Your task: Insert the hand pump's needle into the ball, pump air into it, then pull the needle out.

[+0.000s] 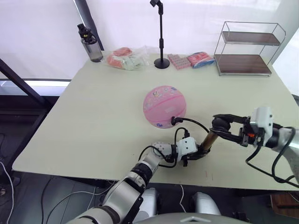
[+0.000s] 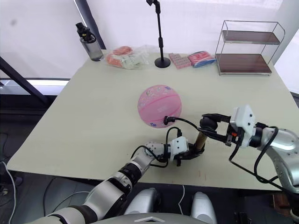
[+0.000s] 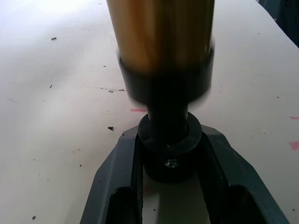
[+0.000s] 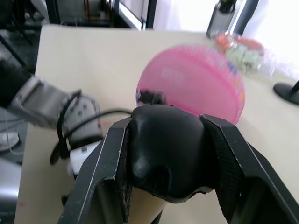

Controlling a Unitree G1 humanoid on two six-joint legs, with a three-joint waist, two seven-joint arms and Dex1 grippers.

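The left end effector (image 1: 189, 156) is closed narrow on the black lower cap of the hand pump (image 1: 209, 140); in the left wrist view its two fingers (image 3: 124, 186) press either side of that cap, with the bronze-gold barrel rising straight away from them. The left forearm lies low over the near part of the counter (image 1: 93, 126), reaching in from the near edge and pointing toward the right arm. The pump leans up and away from this end effector toward the right one.

The right end effector (image 1: 223, 124) is clamped on the pump's black T-handle (image 4: 166, 149), its fingers (image 4: 105, 168) hugging the handle on both sides. The right arm comes in from the counter's right side, held roughly level above the surface.

The thin black hose (image 1: 194, 123) loops from the pump's base up to the pink ball (image 1: 164, 106), which sits just beyond both end effectors. The hose's small black fitting (image 1: 174, 121) touches the ball's near side; the needle itself is too small to make out.

Bare counter lies open to the left of the left end effector. Far beyond the ball, well apart, stand a water bottle (image 1: 90, 44), snack packets (image 1: 126, 58), a black stand (image 1: 161, 35) and a wire shelf (image 1: 245, 49) along the far edge.
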